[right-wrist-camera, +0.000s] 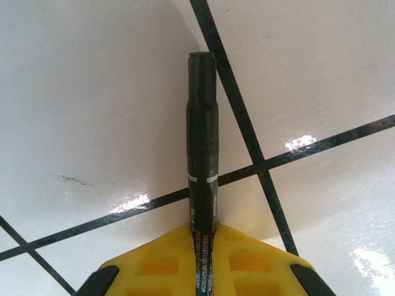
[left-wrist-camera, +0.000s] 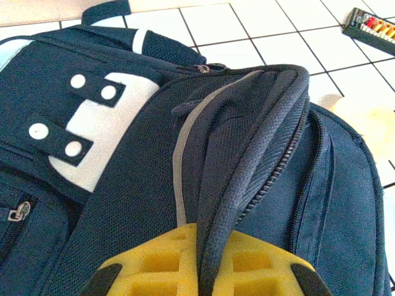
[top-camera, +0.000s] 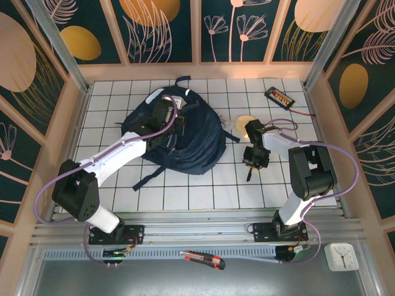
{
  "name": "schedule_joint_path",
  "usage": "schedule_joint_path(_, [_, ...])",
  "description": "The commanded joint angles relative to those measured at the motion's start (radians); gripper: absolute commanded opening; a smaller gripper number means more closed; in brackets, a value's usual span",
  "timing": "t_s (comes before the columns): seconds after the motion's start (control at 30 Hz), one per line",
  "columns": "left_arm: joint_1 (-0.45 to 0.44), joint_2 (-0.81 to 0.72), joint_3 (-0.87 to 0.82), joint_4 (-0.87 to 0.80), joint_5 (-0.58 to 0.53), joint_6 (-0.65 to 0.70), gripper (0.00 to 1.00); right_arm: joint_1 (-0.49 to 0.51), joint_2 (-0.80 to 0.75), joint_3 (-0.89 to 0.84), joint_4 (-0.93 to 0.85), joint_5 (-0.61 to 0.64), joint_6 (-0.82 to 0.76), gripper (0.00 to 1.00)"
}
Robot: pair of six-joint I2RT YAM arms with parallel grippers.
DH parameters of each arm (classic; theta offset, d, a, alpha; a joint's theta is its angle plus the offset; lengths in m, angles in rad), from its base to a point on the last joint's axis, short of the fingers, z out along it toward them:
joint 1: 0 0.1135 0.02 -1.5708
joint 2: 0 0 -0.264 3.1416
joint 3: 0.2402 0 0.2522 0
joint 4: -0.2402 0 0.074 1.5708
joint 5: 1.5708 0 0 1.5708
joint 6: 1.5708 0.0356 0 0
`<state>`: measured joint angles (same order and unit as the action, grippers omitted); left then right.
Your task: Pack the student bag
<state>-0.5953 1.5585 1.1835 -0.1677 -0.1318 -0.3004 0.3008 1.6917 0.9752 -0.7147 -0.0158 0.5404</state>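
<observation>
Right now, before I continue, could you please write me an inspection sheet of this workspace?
Surface: white tiled table, dark grid lines, one faint scuff mark.
Job's things: student bag lying left of centre, straps loose.
Clutter: pale yellow disc beside the bag; small black device far right; cutter and white clock on the near ledge.
Grippers: left gripper shut on a bag fold; right gripper shut on a black pen.
Cables: purple cables along both arms.
Surroundings: dark floral wall panels.

Light is bright and even from above. The glossy table (right-wrist-camera: 92,92) gives small glare spots in the right wrist view. Shadows are soft. The top view bends slightly at its edges.
</observation>
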Motion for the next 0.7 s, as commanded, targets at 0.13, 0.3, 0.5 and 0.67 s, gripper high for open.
schedule_joint_path(0.13, [0.009, -0.030, 0.007, 0.046, -0.027, 0.005, 0.00, 0.000, 0.032, 0.005, 0.055, -0.007, 0.002, 0.10])
schedule_joint_path(0.3, [0.008, -0.037, -0.004, 0.049, -0.026, -0.003, 0.00, 0.000, 0.030, 0.011, 0.049, -0.009, -0.002, 0.10])
schedule_joint_path(0.5, [0.008, -0.046, -0.008, 0.055, -0.018, -0.009, 0.00, 0.000, 0.015, 0.018, 0.044, -0.021, 0.000, 0.10])
schedule_joint_path(0.67, [0.009, -0.049, -0.012, 0.054, -0.007, -0.007, 0.00, -0.001, -0.024, 0.071, -0.010, -0.023, -0.007, 0.10])
